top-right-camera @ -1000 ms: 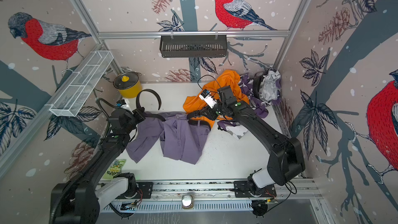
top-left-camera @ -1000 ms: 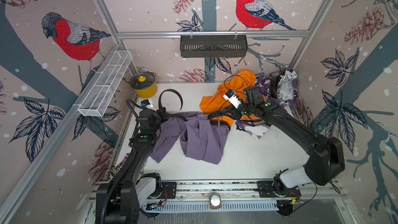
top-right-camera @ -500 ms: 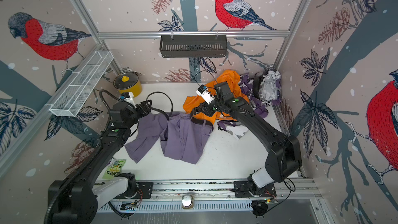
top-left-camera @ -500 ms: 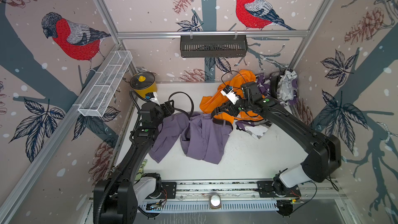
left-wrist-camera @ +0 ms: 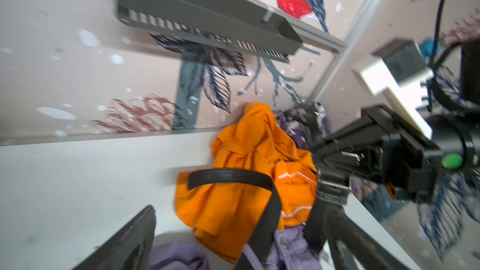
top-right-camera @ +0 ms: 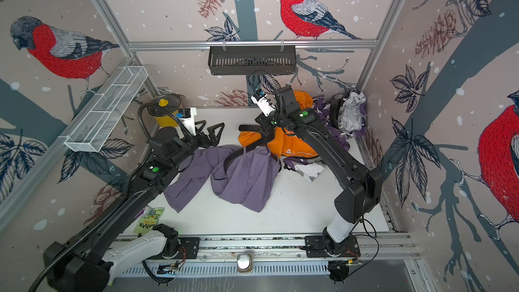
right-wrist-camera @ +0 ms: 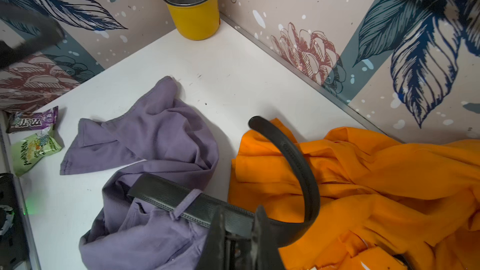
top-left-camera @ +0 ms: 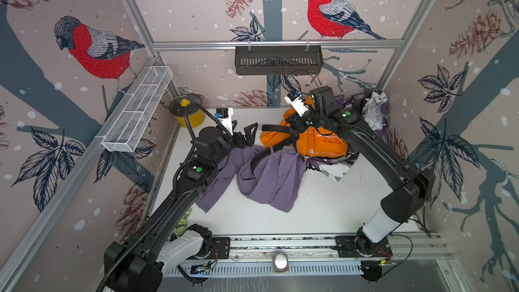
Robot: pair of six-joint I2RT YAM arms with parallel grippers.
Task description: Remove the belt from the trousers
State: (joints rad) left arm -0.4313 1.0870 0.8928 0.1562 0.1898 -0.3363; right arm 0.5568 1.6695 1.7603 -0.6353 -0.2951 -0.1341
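The purple trousers [top-left-camera: 269,175] [top-right-camera: 244,175] lie crumpled mid-table. The black belt [top-left-camera: 273,128] [top-right-camera: 247,128] runs through a waist loop [right-wrist-camera: 185,202], and its free end [right-wrist-camera: 285,146] curls over the orange garment. My right gripper [top-left-camera: 293,133] [top-right-camera: 265,133] [right-wrist-camera: 240,229] is shut on the belt just beside the waistband, lifting it a little. My left gripper [top-left-camera: 244,133] [top-right-camera: 209,130] [left-wrist-camera: 242,210] hovers open to the left of the belt's end and holds nothing. In the left wrist view the belt [left-wrist-camera: 228,177] crosses the orange cloth.
An orange garment [top-left-camera: 317,141] lies under the right gripper, with a clothes pile [top-left-camera: 376,108] behind it in the back right corner. A yellow lidded pot [top-left-camera: 186,112] stands at back left. Snack packets [right-wrist-camera: 33,149] [top-right-camera: 148,220] lie by the left wall. A black basket [top-left-camera: 278,60] hangs on the rear wall.
My left gripper opened and let go of the belt's end, which swung right onto the orange garment. My right gripper closed on the belt and rose slightly toward the back.
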